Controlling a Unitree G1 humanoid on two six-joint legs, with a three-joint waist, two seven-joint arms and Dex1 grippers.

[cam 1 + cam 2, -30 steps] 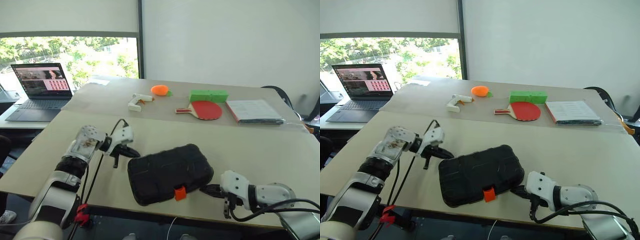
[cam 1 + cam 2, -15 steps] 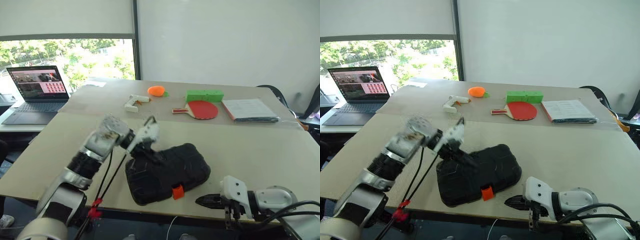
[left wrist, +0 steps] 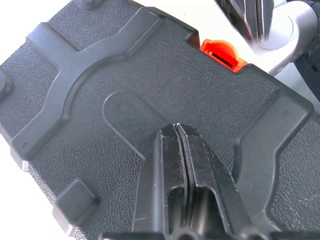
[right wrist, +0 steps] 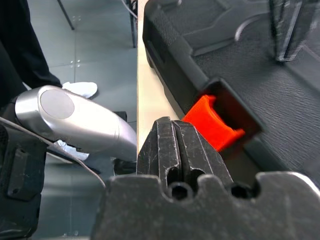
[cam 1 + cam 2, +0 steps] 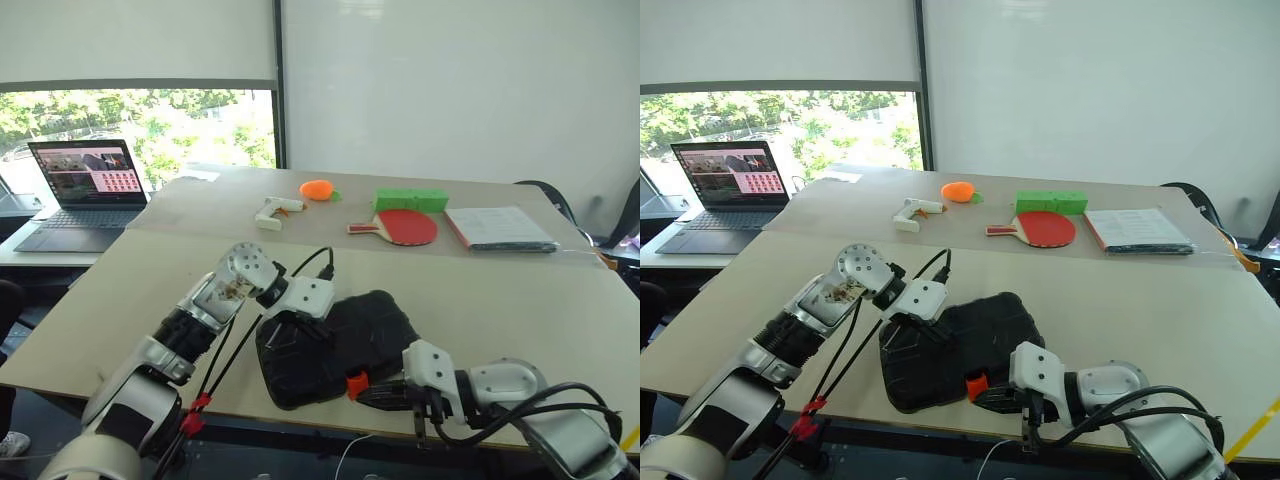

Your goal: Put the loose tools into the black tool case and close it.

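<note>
You cannot see inside the black tool case (image 5: 335, 345); its lid is down, and no lettering is readable on it. It lies near the table's (image 5: 520, 290) front edge, pebbled plastic with raised ribs. Your left gripper (image 3: 178, 131), fingers pressed together, rests on the lid; your right gripper (image 4: 172, 131), likewise closed and empty, points at the orange latch (image 4: 212, 125).

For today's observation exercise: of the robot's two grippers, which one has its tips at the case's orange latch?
The right gripper, shut, points at the orange latch; the left gripper, also shut, rests on the black tool case lid instead.
</note>
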